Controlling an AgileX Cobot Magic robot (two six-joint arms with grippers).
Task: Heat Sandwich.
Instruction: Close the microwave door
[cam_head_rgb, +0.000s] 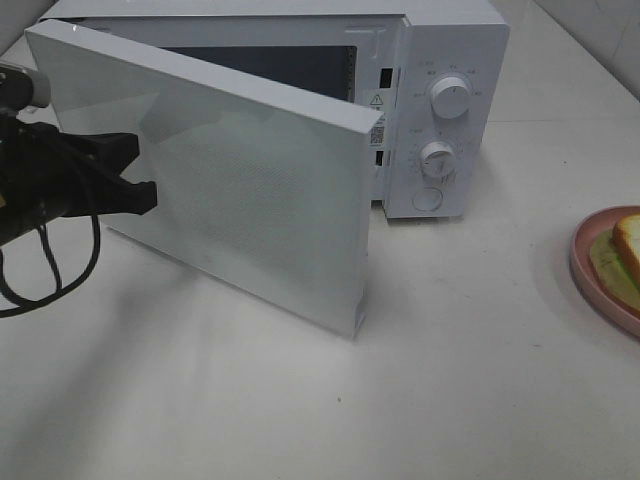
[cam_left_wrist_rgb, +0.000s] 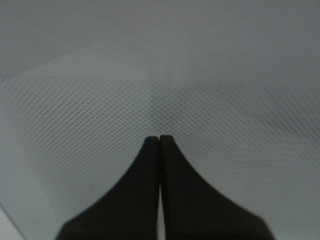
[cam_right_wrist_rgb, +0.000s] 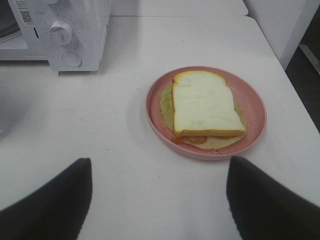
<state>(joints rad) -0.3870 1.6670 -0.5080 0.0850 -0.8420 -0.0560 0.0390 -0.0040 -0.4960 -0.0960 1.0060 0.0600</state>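
The sandwich (cam_right_wrist_rgb: 202, 102), pale bread over a green layer, lies on a round pink plate (cam_right_wrist_rgb: 252, 107) and shows at the right edge of the high view (cam_head_rgb: 628, 248). My right gripper (cam_right_wrist_rgb: 159, 162) hovers open a short way back from the plate, holding nothing, and is out of the high view. The white microwave (cam_head_rgb: 440, 110) stands at the back with its door (cam_head_rgb: 250, 190) only partly open, its free edge toward the front right. My left gripper (cam_head_rgb: 145, 190) is shut, its fingertips (cam_left_wrist_rgb: 150, 150) close against the door's dotted window, nothing between them.
Two knobs (cam_head_rgb: 450, 98) (cam_head_rgb: 438, 158) and a round button sit on the microwave's right panel. The open door juts over the white table (cam_head_rgb: 450, 380) in front of the oven. A wall and the table's edge lie past the plate (cam_right_wrist_rgb: 295, 35).
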